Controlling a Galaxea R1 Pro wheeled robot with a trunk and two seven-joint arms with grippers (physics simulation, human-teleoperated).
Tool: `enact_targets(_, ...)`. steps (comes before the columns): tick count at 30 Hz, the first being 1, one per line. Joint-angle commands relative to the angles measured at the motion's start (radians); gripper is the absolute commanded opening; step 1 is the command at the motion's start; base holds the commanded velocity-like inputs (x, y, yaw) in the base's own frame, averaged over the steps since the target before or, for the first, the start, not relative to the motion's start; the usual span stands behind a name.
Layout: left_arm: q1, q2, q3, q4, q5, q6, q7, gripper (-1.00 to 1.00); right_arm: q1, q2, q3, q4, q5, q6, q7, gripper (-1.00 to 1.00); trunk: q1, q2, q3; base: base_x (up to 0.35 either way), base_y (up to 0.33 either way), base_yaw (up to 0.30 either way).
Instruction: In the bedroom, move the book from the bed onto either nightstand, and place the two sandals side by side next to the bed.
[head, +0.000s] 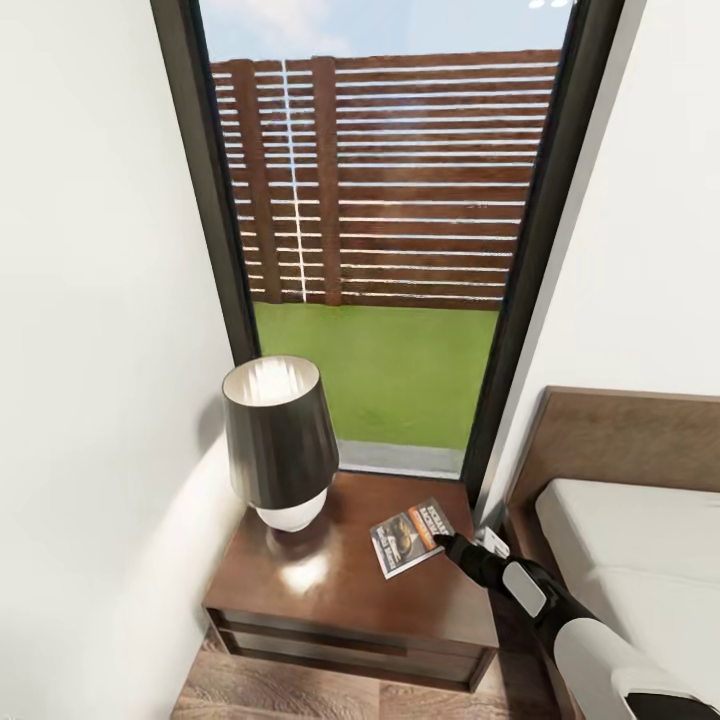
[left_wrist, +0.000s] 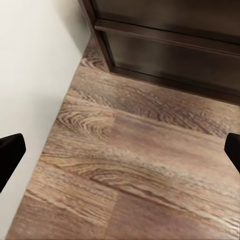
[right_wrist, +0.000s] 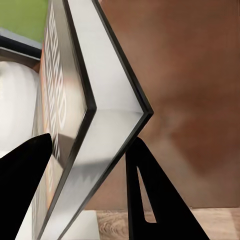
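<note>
Head view: the book (head: 411, 537) sits over the nightstand (head: 330, 590), at ten o'clock from the right gripper (head: 447, 545), whose fingers (right_wrist: 150, 200) clamp it; the left gripper (left_wrist: 120, 150) is spread wide.

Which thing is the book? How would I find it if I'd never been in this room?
Look for the tall window, then the dark brown nightstand under it, between the wall and the bed. The book is held above its top, on the side toward the bed, at the right gripper. It is thin and flat, dark with an orange band and white letters, unlike the tall lamp beside it.
</note>
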Motion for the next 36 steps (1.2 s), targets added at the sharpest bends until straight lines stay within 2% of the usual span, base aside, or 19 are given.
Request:
enact_targets(1, -0.001, 0.0, -0.009, 0.001, 0.007, -0.003, 0.005, 1.0, 0.0, 0.0, -0.008, -0.001, -0.004, 0.008, 0.002, -1.0, 0.004, -0.008, -0.004, 0.0, 0.0, 0.0)
enact_targets(36, -0.001, 0.0, -0.008, 0.001, 0.007, -0.001, 0.005, 1.0, 0.0, 0.0, -0.011, 0.001, -0.005, 0.009, -0.019, -1.0, 0.138, -0.253, -0.114, 0.0, 0.0, 0.0)
